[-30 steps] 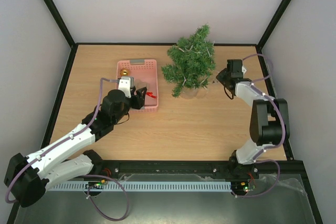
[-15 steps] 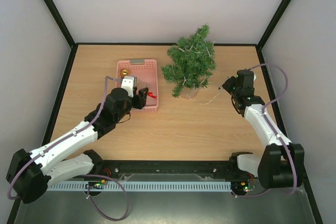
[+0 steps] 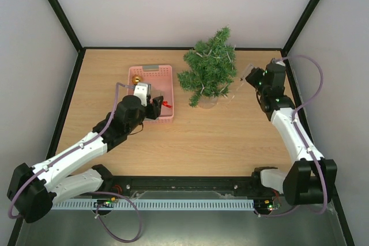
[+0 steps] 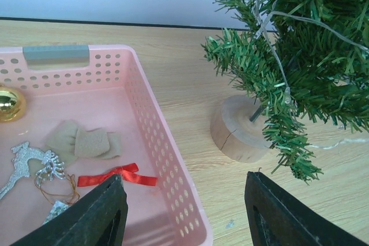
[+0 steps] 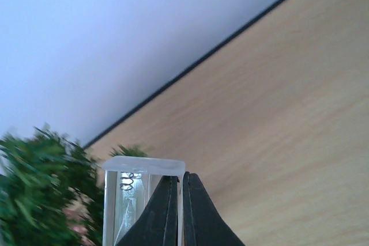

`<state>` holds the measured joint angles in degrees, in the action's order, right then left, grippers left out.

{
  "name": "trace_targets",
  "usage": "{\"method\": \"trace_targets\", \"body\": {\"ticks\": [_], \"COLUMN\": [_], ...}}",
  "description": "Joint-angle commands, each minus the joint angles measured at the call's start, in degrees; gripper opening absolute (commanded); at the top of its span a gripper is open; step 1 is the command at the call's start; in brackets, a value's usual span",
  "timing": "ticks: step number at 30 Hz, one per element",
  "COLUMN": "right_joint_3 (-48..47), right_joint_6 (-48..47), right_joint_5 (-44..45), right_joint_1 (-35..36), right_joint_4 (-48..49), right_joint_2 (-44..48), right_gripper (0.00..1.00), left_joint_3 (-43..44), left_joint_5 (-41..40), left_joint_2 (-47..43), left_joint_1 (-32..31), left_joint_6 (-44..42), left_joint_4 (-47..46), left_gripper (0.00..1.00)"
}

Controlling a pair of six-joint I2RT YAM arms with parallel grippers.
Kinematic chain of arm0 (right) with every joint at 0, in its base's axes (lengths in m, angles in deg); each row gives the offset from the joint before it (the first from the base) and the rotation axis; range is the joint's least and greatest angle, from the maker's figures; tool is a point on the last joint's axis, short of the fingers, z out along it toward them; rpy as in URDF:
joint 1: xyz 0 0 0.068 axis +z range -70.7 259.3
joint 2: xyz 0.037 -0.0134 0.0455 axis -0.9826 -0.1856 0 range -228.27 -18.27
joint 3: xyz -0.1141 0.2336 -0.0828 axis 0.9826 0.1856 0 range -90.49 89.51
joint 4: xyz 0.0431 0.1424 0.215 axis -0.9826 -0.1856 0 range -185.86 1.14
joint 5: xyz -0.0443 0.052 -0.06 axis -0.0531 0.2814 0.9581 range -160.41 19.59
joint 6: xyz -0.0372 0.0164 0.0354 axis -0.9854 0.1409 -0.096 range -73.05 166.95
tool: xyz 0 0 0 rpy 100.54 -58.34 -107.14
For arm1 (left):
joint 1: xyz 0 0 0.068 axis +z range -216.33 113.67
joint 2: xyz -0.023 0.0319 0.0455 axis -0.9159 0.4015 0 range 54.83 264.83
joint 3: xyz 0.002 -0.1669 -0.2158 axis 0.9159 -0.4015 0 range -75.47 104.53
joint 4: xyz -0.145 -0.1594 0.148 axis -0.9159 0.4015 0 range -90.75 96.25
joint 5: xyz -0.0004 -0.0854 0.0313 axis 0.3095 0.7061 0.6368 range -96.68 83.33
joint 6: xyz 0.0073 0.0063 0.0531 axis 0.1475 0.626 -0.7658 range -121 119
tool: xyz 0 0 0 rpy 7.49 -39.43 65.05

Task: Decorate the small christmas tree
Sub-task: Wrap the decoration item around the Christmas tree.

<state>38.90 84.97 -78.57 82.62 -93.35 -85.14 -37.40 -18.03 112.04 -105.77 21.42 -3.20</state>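
The small christmas tree (image 3: 209,73) stands at the back centre on a round wooden base (image 4: 239,128), with a thin light string (image 4: 277,67) draped over its branches (image 4: 311,73). My right gripper (image 3: 252,76) hangs just right of the tree. In the right wrist view it (image 5: 180,177) is shut on the edge of a clear plastic battery box (image 5: 130,194) with a spring inside. My left gripper (image 3: 157,106) is open low over the right wall of the pink basket (image 3: 151,73). One finger is by a red bow (image 4: 118,176), the other over the table; nothing sits between them (image 4: 184,180).
In the pink basket (image 4: 167,159) lie a gold ball (image 4: 8,103), a silver reindeer (image 4: 29,162), beige felt pieces (image 4: 86,141) and the red bow (image 3: 166,105). Black frame rails and white walls close in the table at the back and sides.
My right arm swung out to the right away from the tree, then rose toward the back right, still gripping the clear box. The left gripper crept slightly forward over the basket.
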Motion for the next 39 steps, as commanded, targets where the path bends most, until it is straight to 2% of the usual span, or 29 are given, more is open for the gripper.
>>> {"method": "trace_targets", "body": {"ticks": [1, 21, 39], "right_joint_3": [-7.5, -18.2, -24.5], "right_joint_6": [-0.1, 3.7, 4.0], "right_joint_5": [-3.1, -8.3, -14.1], "right_joint_1": [-0.6, -0.9, -0.9], "right_joint_4": [4.2, 11.1, 7.2], "right_joint_2": [-4.1, -21.0, -32.7], "right_gripper": [0.02, 0.02, 0.03], "left_joint_3": [2.5, 3.2, 3.8], "left_joint_5": [-0.1, -1.5, -0.9], "left_joint_2": [-0.3, -0.1, 1.9], "left_joint_1": [0.4, 0.4, 0.4], "left_joint_6": [-0.7, -1.5, -1.6], "left_joint_4": [1.1, 1.6, 0.6], "left_gripper": [0.58, 0.59, 0.59]}}
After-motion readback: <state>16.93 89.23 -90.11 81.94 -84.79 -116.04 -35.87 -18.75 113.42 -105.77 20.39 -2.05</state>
